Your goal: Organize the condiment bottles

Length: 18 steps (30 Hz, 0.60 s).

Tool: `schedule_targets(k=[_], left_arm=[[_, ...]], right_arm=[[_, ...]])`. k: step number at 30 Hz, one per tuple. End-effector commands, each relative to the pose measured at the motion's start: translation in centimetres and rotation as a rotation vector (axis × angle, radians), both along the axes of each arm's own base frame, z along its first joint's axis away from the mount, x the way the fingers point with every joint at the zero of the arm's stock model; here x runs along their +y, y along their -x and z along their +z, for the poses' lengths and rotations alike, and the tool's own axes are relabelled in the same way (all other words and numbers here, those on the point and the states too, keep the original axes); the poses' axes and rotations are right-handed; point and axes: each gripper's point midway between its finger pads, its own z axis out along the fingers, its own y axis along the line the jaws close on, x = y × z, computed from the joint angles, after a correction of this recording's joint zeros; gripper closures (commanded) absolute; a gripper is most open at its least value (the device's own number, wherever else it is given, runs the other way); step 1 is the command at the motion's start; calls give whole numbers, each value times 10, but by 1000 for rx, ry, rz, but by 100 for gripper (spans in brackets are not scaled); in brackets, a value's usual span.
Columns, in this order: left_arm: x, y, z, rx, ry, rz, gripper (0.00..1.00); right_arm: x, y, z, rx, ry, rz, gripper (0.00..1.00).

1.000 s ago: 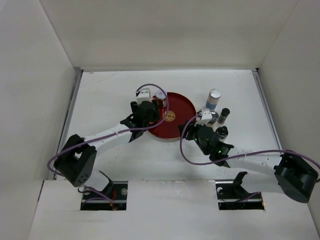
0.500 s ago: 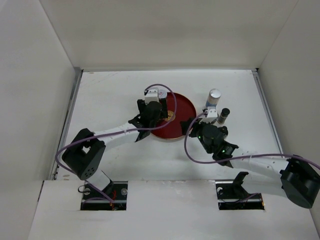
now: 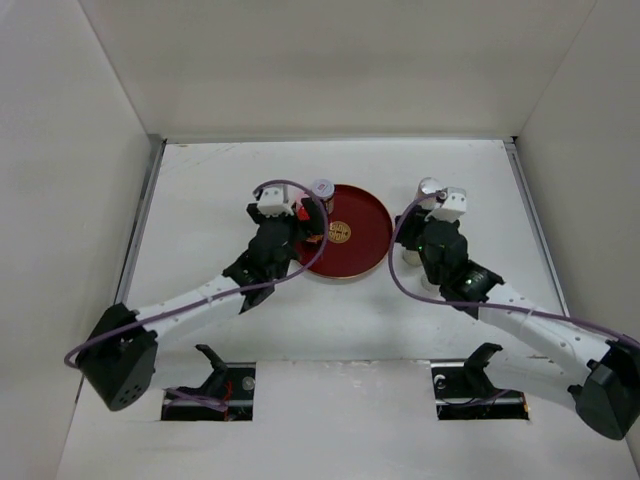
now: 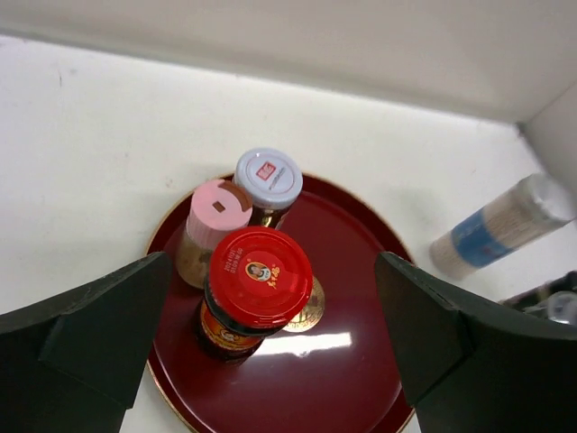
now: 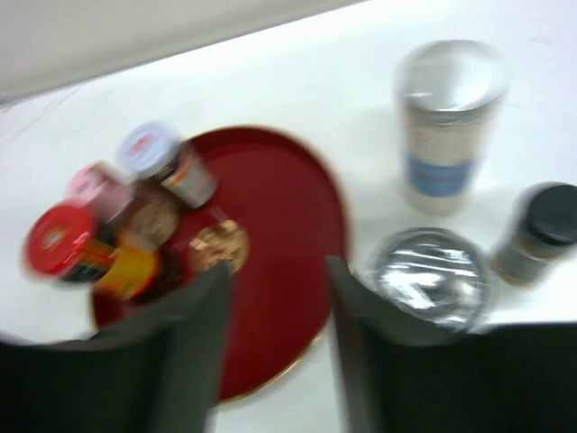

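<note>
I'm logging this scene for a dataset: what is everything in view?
tray: one, red, mid-table
red-lidded jar: one, dark, on the tray
pink-capped shaker: one, on the tray, beside the red-lidded jar
white-lidded jar: one, on the tray, by its far rim
tall bottle: one, white with blue band, on the table right of the tray
silver-lidded jar: one, near the tall bottle
dark-capped shaker: one, right of the silver-lidded jar
table: one, white
left gripper: black, open, over the tray jars
right gripper: black, open, by the silver-lidded jar
</note>
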Motion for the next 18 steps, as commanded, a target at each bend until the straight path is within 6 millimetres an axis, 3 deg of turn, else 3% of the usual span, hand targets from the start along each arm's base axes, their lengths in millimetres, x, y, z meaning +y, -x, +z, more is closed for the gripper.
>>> schedule_targets(k=[1, 3, 6, 9, 14, 18], left_arm=[[18, 12, 38, -153, 156, 19, 0], [26, 22, 35, -184, 220, 18, 2], [35, 31, 27, -205, 266, 21, 7], [46, 33, 9, -190, 295, 49, 9], [47, 30, -17, -143, 288, 49, 8], [49, 28, -24, -132, 292, 58, 8]], right_arm=[[-51, -5, 4, 41, 112, -178, 38], [-63, -8, -3, 64, 177, -233, 22], [-72, -16, -16, 120, 246, -268, 9], [-78, -25, -28, 178, 276, -273, 4], [-87, -33, -37, 241, 293, -288, 1], [-79, -32, -48, 267, 282, -246, 1]])
